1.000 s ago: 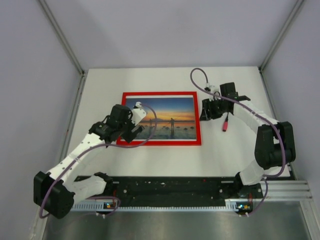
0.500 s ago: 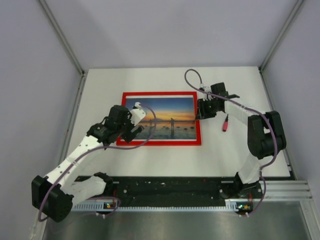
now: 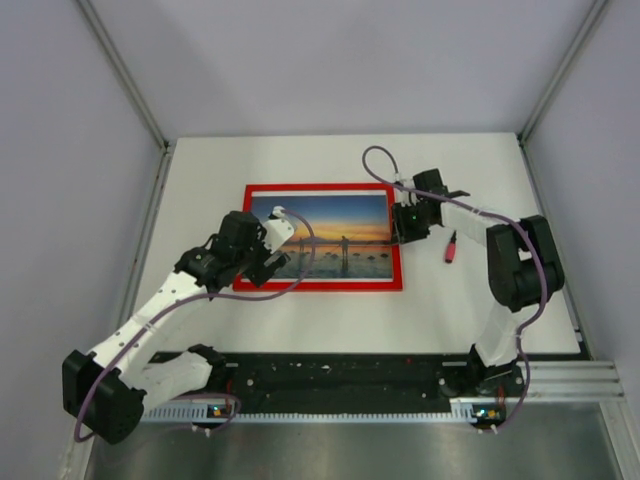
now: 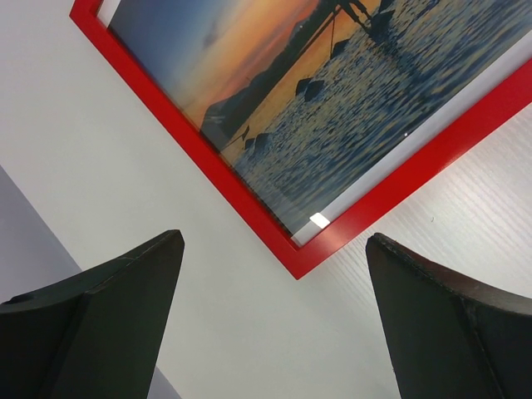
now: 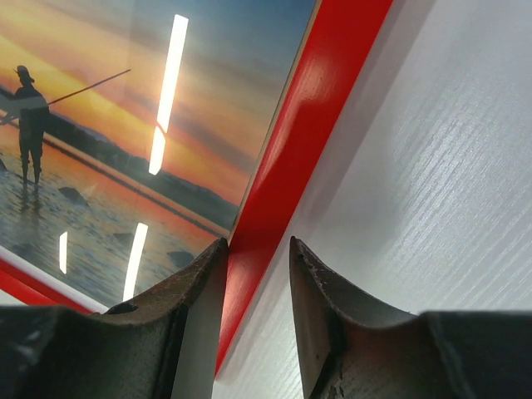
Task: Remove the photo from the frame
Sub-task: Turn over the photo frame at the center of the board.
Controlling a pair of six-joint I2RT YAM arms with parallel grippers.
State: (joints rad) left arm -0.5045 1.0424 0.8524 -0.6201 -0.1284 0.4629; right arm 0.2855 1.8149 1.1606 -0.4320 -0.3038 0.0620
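- Top view: the frame [image 3: 323, 286] lies flat, mid-table [image 3: 200, 170], with the photo [image 3: 335, 235] in it, face up.
- We see the left gripper [image 3: 268, 262] over its near-left corner and the right gripper [image 3: 400, 228] at the right rail.
- A small pink object [image 3: 450, 246] lies just right of that gripper.
- Left wrist: the left gripper [image 4: 274, 241] gapes wide, holding nothing. The frame [image 4: 187, 141] corner sits between the fingers, with photo [image 4: 349, 108] and table [image 4: 100, 166] beyond.
- Right wrist: the right gripper [image 5: 258, 245] straddles the frame [image 5: 332, 83] rail, jaws narrowly apart. We can't tell whether they pinch it.
- Lamp glare streaks the photo [image 5: 125, 150].
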